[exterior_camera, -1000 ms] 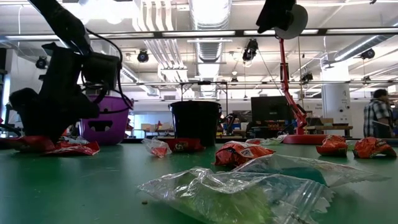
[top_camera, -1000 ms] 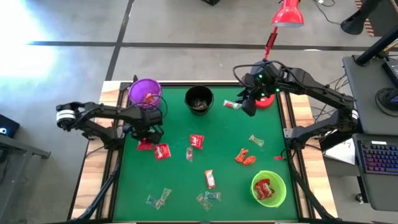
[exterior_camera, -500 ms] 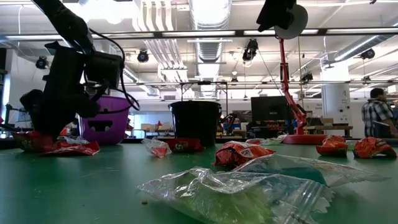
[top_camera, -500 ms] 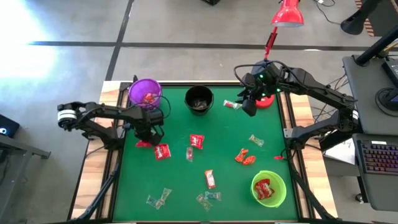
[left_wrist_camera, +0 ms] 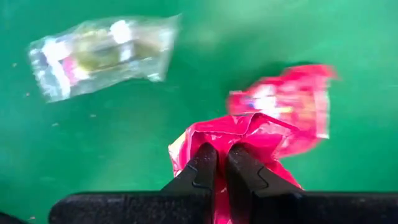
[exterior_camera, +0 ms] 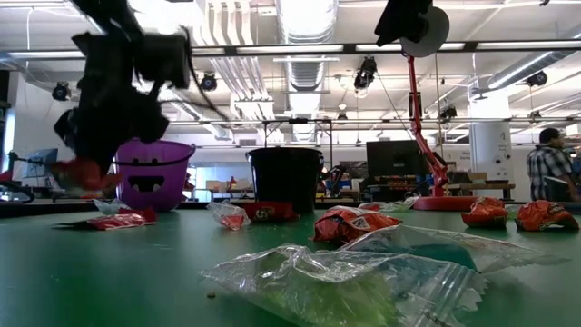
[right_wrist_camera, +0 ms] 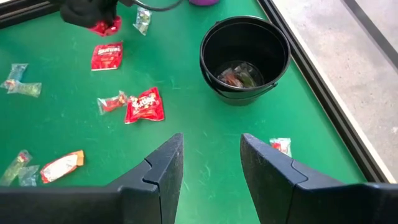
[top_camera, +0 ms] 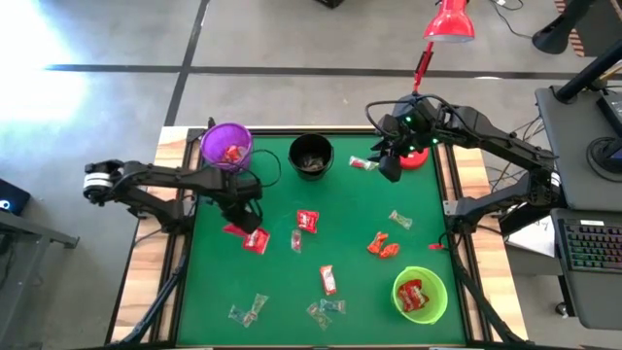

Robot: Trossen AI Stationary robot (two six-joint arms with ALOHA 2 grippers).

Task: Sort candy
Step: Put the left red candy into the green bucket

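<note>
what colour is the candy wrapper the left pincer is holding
Shiny red wrapper, clearest in the left wrist view.

I can't read the red wrapper point(left_wrist_camera: 236, 140); its lower part hides behind my left pincer point(left_wrist_camera: 217, 163), itself motion-blurred in the low view.

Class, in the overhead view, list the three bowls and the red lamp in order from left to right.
purple bowl → black bowl → green bowl → red lamp
</note>
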